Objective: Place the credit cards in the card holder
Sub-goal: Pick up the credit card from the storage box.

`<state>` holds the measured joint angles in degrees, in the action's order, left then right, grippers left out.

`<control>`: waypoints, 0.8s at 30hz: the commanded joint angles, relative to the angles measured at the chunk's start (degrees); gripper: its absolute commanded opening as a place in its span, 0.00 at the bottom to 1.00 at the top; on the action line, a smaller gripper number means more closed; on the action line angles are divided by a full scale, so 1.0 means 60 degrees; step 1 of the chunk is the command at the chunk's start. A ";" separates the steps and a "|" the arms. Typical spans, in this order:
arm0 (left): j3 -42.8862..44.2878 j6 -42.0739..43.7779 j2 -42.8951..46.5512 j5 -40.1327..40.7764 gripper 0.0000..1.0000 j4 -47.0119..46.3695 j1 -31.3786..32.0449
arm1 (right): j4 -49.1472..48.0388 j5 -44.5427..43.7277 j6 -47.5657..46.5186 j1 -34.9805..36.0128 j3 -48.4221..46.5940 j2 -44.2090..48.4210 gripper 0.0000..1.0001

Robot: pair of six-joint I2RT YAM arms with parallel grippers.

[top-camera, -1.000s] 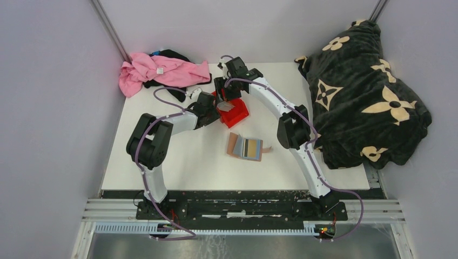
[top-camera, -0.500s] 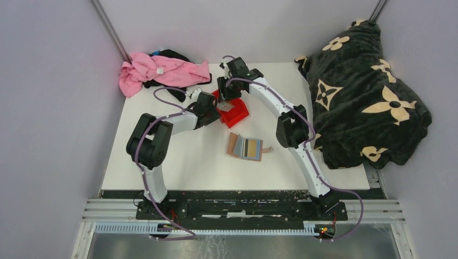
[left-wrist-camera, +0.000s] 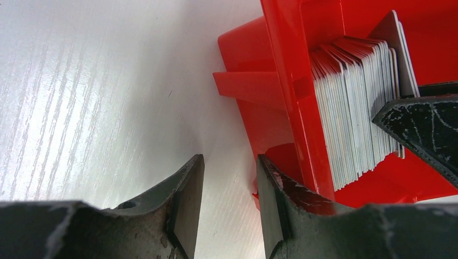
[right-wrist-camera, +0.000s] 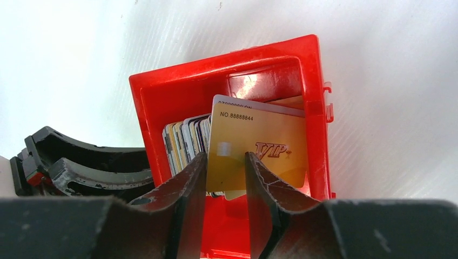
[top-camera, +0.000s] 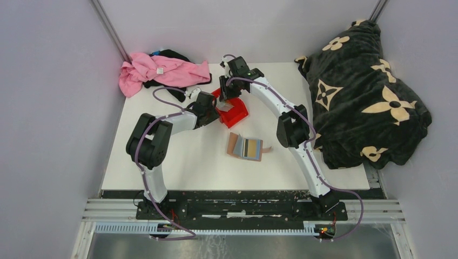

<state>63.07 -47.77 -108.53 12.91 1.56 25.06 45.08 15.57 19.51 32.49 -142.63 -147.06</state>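
Right tool [right-wrist-camera: 226,162], jaws apart and empty, sits just above the gold card [right-wrist-camera: 259,145]: closing here may pinch neighbouring credit cards [right-wrist-camera: 186,139] too.

the white table [top-camera: 178,156] fills the centre of the frame and has a faint wood-grain finish. a red bin [top-camera: 235,114] stands on it just above centre. the card holder [top-camera: 233,144] lies open and flat near the centre, below the bin and apart from it. a crumpled pink garment [top-camera: 162,70] rests at the upper left corner, overlapping a black garment [top-camera: 175,54]. a dark blanket [top-camera: 367,91] with a cream flower pattern is heaped along the right edge.
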 commanded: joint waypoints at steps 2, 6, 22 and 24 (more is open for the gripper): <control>0.0167 0.0183 -0.0046 -0.0129 0.48 -0.0442 -0.0028 | -0.0243 0.0706 0.0290 0.0231 0.0259 0.0764 0.35; 0.0160 0.0191 -0.0034 -0.0111 0.48 -0.0445 -0.0023 | -0.0279 0.0780 0.0322 0.0305 0.0387 0.0913 0.34; 0.0127 0.0184 0.0055 -0.0085 0.47 -0.0393 -0.0027 | -0.0262 0.0738 0.0285 0.0432 0.0652 0.1330 0.25; 0.0109 0.0169 0.0070 -0.0089 0.47 -0.0403 -0.0017 | -0.0247 0.0682 0.0275 0.0432 0.0670 0.1406 0.24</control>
<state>63.07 -47.77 -108.53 12.93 1.63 24.82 43.79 16.62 19.92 33.01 -138.91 -143.35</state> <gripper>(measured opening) 0.473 0.256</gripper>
